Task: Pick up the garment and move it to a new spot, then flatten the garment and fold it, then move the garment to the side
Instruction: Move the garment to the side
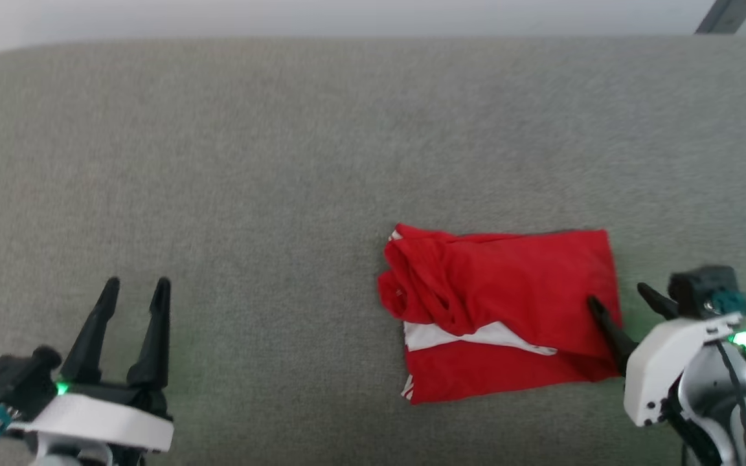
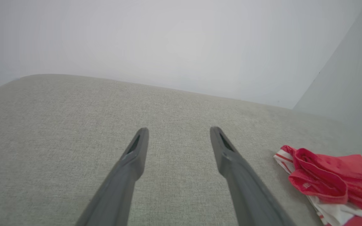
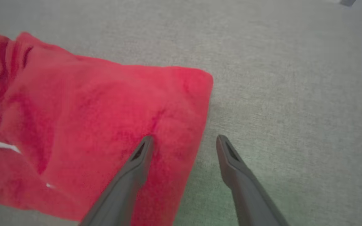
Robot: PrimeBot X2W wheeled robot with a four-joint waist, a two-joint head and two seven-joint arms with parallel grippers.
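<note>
The right gripper (image 1: 616, 294) was seen with its fingers spread apart and nothing held between them. It was set across the right edge of the garment (image 1: 509, 291), with one finger over the red cloth and the other over the grey fabric surface (image 1: 282, 162) just beside it. Whether the cloth was touched could not be told. The garment was found folded, right of centre towards the near side, with a white panel showing. The left gripper (image 1: 138, 285) was likewise spread and empty, well apart at the near left.

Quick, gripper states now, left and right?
Left gripper: jaws open, empty.
Right gripper: jaws open astride an edge of the garment, gripping nothing.
</note>
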